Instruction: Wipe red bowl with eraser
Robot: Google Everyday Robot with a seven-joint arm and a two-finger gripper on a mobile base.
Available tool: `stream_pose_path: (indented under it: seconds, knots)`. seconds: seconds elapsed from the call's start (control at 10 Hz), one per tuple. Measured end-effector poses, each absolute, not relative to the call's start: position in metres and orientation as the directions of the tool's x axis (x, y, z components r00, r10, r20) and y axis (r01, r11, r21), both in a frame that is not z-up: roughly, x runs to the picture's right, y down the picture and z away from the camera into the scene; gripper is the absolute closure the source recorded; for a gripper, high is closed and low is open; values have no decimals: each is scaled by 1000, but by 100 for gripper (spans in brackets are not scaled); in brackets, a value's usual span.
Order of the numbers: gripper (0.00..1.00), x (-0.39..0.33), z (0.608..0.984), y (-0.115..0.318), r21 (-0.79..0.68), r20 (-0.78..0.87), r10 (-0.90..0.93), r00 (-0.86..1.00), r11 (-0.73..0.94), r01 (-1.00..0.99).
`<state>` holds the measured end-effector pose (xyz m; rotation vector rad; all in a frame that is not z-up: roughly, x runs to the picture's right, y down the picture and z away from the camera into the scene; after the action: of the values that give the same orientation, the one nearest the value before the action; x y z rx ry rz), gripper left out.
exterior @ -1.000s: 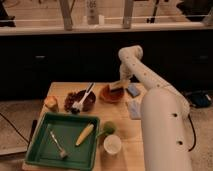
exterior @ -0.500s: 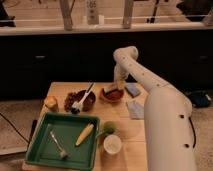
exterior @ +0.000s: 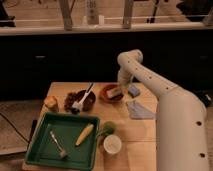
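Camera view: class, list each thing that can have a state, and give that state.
red bowl: upright, eraser held over it.
eraser: held by the claw over the red bowl.
claw: over the red bowl's right edge.
dark bowl: upright, brush resting in it.
white cup: upright, beside the green tray.
green tray: flat, holding a fork.

Lab-like test room: wooden table, dark counter, glazed partition behind; pincer above red bowl.

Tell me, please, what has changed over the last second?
The gripper swung slightly left, then back right at the red bowl, with the eraser in its grip. The bowl, green tray, white cup and blue block stayed put.
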<state>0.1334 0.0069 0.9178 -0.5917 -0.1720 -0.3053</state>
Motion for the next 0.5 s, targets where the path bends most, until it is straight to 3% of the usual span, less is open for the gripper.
stream_pose_path:
  seconds: [0.5]
  knots:
    - [97,163,941,-16,-536,162,-199,967,804,255]
